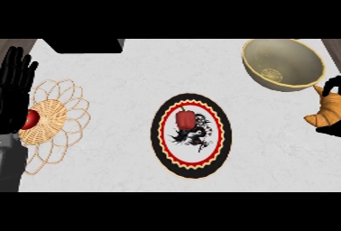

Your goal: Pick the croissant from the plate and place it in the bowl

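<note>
- Head view: your right hand (331, 85), black, shows only in part at the right edge, with dark fingers curled round a golden, crescent-shaped croissant (324, 109).
- The croissant is off the plate, held at that edge. Its long axis runs roughly up and down the view, the lower horn bending left.
- The round, olive-grey bowl (250, 64) lies just up and left of that hand, its rim nearly touching the croissant's upper tip. I judge the coming move to be a short carry up and left over the rim.
- The oval black plate with a red zigzag border (163, 155) sits well to the left of the hand, carrying a red pepper (186, 119).
- Your left hand (15, 85) rests open at the left edge, fingers up, beside a woven wicker mat (57, 122) with a small red fruit (30, 120). It is far from the bowl; the right hand is nearer.
</note>
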